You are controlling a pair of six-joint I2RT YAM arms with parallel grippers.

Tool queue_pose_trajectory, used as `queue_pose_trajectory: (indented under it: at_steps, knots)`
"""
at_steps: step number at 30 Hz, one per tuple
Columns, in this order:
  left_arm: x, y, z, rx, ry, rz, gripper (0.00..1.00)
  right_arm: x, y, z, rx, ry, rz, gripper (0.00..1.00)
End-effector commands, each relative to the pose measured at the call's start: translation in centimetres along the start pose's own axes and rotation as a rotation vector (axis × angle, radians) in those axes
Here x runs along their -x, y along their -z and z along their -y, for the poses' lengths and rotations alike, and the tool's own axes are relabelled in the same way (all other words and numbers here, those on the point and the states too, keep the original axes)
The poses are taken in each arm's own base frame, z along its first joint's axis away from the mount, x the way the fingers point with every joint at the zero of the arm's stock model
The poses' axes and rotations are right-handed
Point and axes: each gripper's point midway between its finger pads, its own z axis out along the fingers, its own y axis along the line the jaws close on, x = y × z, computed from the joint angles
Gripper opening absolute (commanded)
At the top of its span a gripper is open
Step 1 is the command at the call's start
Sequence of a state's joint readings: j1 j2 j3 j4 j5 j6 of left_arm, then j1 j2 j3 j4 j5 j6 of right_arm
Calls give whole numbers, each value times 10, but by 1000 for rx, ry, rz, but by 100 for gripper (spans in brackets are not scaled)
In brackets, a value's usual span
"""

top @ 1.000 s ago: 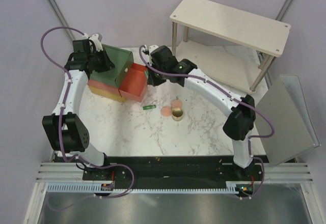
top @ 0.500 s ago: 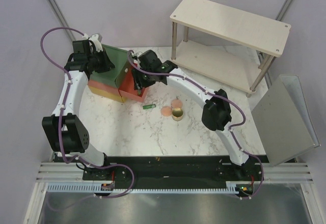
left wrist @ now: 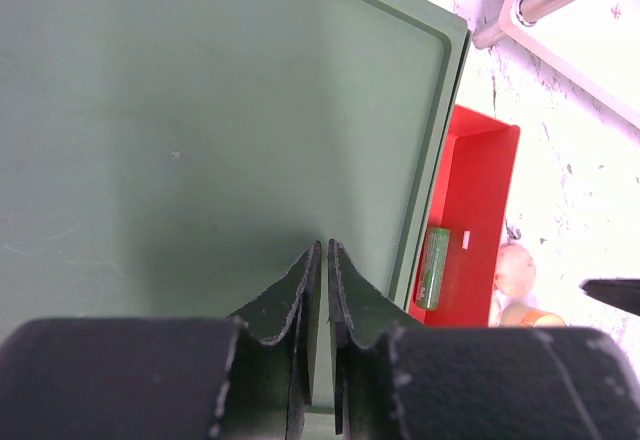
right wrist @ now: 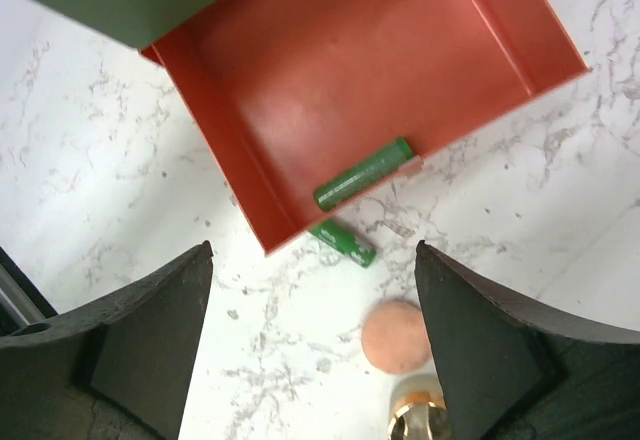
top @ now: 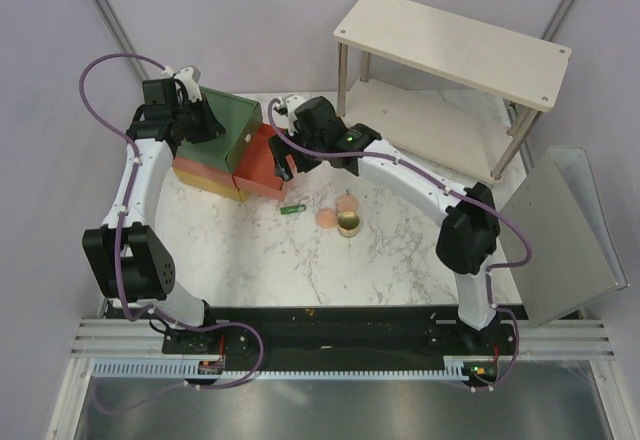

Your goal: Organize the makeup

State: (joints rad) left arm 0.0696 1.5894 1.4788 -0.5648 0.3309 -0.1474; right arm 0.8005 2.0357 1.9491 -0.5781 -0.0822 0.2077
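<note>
The drawer box [top: 222,125] has a green top, and its orange drawer [right wrist: 350,70] is pulled out. A green tube [right wrist: 363,173] lies inside the drawer at its front wall. On the marble just outside lies a second green tube [right wrist: 343,242] [top: 292,209]. Two pink discs [top: 347,203] [top: 327,218] and the gold pot [top: 350,225] sit close by on the table. My right gripper [right wrist: 312,250] [top: 281,157] hangs open and empty above the drawer's front edge. My left gripper [left wrist: 322,248] [top: 195,120] is shut, its tips against the box's green top [left wrist: 200,110].
A two-level wooden shelf [top: 450,50] stands at the back right. A grey metal plate [top: 560,235] lies off the table's right edge. The box sits near the left wall.
My right gripper swung over the drawer, opened wide and drew back slightly. The green tube now lies loose in the drawer. The left arm has not moved.
</note>
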Motion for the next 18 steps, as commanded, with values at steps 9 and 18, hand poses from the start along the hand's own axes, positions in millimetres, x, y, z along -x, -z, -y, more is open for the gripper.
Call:
queue_pose_trajectory:
  at_steps: [9, 18]
  knots:
    - [-130, 3, -34, 136, 87, -456, 16, -78, 11, 5, 176, 300, 37, 93]
    - [-137, 3, -35, 138, 89, -469, 16, -103, -44, 15, 214, 194, -44, 93]
